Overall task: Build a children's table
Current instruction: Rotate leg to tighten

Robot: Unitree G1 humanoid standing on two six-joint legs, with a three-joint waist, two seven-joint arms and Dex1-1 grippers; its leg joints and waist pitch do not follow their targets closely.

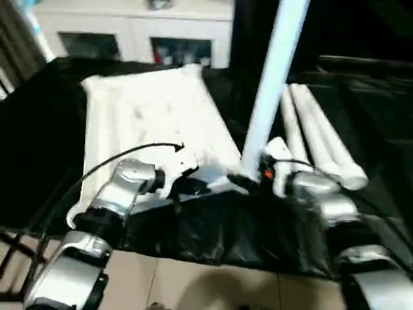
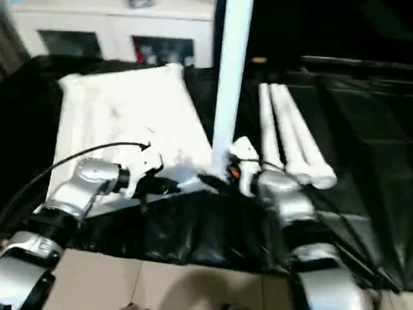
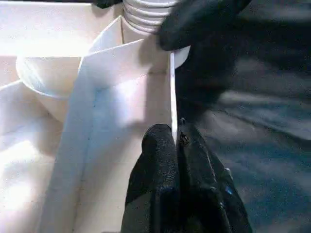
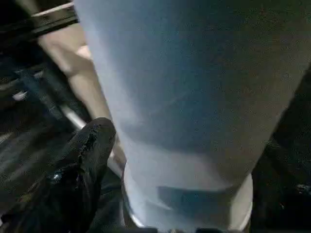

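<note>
From the left eye view, a black sheet (image 1: 39,135) is covering the work surface, a pale tiled floor (image 1: 181,281) is showing at the near edge, and a white cabinet (image 1: 135,32) with glass doors is standing at the back. The white tabletop (image 1: 148,123) is lying flat on the sheet, its long axis running away from the robot. One white leg (image 1: 274,71) is standing almost upright at the tabletop's near right corner, leaning slightly to the right at its top, while spare legs (image 1: 316,139) are lying side by side on the sheet to the right, pointing away from the robot. The right gripper (image 1: 248,177) is sitting at the upright leg's base (its fingers are hard to separate here). From the right eye view, the left gripper (image 2: 171,186) is resting at the tabletop's near edge. From the left wrist view, the left gripper's fingers (image 3: 163,160) are pinching the tabletop's thin rim, and the leg's ribbed end (image 3: 146,12) is sitting at the corner socket (image 3: 48,80). From the right wrist view, one black finger (image 4: 87,155) is lying just beside the leg; whether the grip is closed I cannot tell.
</note>
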